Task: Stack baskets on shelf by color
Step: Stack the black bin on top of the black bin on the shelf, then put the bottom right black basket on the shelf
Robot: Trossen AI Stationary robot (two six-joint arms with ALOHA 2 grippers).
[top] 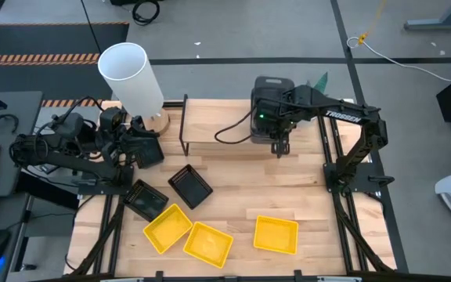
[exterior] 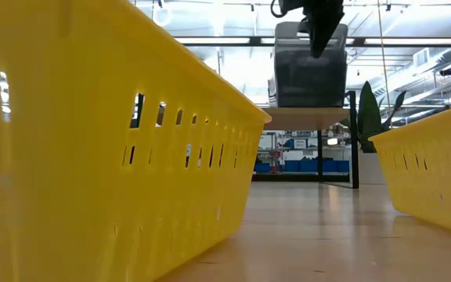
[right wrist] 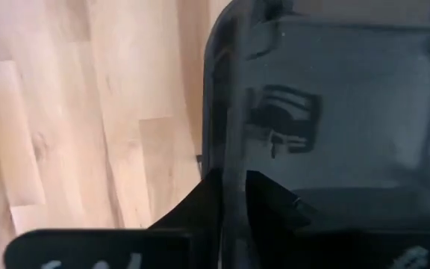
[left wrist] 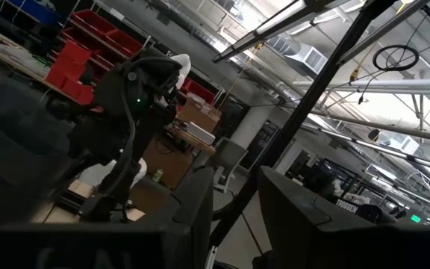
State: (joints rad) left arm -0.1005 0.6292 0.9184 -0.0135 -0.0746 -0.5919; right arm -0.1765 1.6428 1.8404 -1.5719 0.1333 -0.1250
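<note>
High view — dark grey basket (top: 270,110) on shelf (top: 218,125), glossy, solid-walled.

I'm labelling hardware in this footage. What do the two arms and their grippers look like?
Both arms are dark, near-black, with jointed links. The right arm carries white lettering along its upper link and a small green light near its wrist; a black cable loops away from it. Its gripper has two flat black fingers. The left arm is bundled with black cables, and its gripper has matching black fingers.

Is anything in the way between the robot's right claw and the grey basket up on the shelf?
No. The right gripper is already at the grey basket on the shelf, its jaws opening at the basket's rim with nothing between them.
</note>
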